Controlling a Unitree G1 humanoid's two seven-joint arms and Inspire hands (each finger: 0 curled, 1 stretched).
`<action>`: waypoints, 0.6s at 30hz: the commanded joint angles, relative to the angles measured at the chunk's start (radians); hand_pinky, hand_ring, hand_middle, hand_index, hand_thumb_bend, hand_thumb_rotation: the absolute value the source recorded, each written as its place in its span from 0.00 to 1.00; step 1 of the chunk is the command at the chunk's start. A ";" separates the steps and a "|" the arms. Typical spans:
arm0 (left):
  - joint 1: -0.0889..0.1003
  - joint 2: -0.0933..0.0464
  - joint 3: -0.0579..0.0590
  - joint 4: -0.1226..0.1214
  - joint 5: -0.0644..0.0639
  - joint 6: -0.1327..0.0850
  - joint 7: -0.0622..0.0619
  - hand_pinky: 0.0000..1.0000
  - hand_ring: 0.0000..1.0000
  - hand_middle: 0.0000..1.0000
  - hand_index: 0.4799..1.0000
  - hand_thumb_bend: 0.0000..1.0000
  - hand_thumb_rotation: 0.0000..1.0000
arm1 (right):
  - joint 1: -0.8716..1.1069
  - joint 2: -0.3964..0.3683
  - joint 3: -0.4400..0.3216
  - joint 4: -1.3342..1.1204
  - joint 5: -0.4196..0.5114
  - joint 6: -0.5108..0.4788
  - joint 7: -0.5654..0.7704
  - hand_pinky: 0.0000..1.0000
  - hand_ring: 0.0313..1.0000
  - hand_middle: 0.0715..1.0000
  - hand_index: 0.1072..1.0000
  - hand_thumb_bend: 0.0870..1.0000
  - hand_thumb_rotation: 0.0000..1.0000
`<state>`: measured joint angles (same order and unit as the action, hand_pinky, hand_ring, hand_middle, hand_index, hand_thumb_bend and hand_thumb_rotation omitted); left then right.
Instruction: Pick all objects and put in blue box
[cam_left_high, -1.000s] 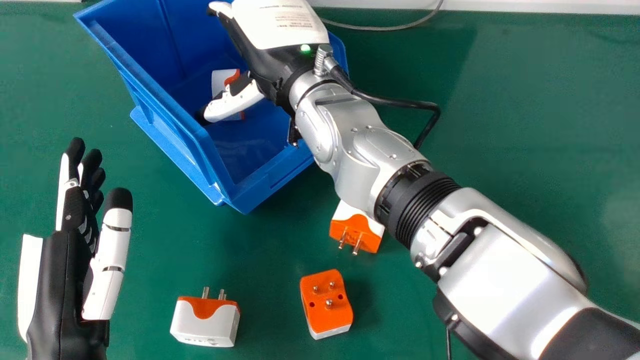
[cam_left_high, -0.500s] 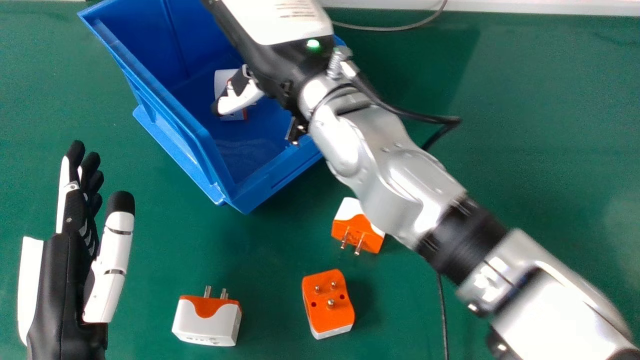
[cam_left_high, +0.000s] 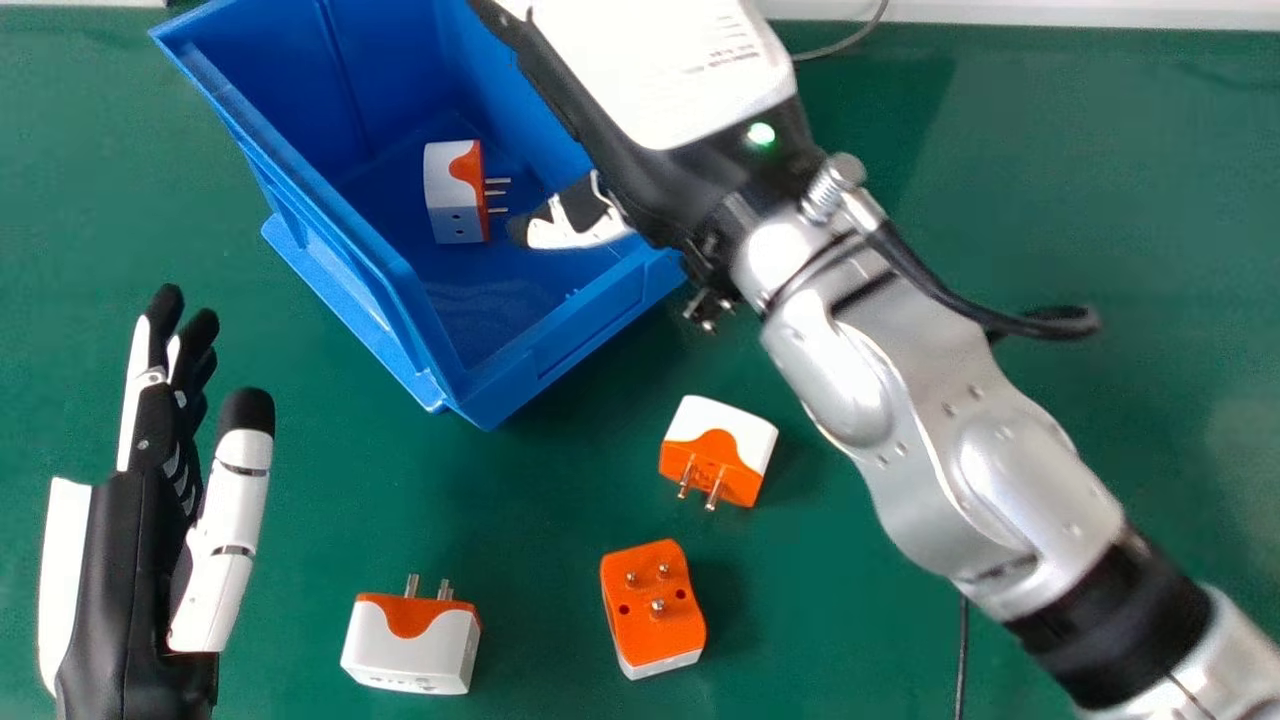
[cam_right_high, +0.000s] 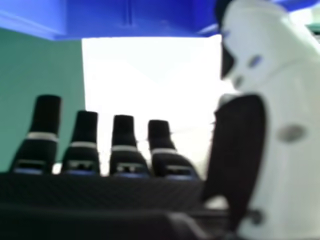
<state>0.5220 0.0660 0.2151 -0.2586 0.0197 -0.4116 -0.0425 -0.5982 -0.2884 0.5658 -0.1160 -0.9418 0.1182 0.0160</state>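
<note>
On the counter, the adapter nearest the blue box lies back toward the robot from the right hand, whose fingers seem straight and apart.

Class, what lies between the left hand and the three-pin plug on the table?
Head view: another plug lies between the left hand and the three-pin plug.

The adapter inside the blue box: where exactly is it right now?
In the head view, the adapter sits on the floor of the blue box, just left of the thumb of the right hand.
</note>
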 joint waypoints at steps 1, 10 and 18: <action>0.008 0.002 0.005 -0.027 -0.007 -0.010 0.003 1.00 0.97 0.96 0.96 0.41 0.91 | 0.041 -0.032 -0.046 -0.103 -0.003 -0.031 0.014 0.73 0.87 0.87 0.85 0.42 0.00; 0.008 0.011 0.007 -0.028 -0.010 -0.018 -0.005 0.99 0.96 0.96 0.95 0.40 0.91 | 0.325 -0.070 -0.162 -0.401 0.025 -0.040 0.109 0.77 0.89 0.90 0.87 0.39 0.00; 0.012 0.016 0.007 -0.030 -0.014 -0.023 -0.019 1.00 0.96 0.96 0.95 0.40 0.91 | 0.621 -0.014 -0.225 -0.549 0.035 -0.051 0.056 0.77 0.89 0.90 0.88 0.37 0.09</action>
<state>0.5263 0.0778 0.2185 -0.2640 0.0142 -0.4227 -0.0614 -0.0060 -0.3174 0.3622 -0.6154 -0.9116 0.0763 0.0988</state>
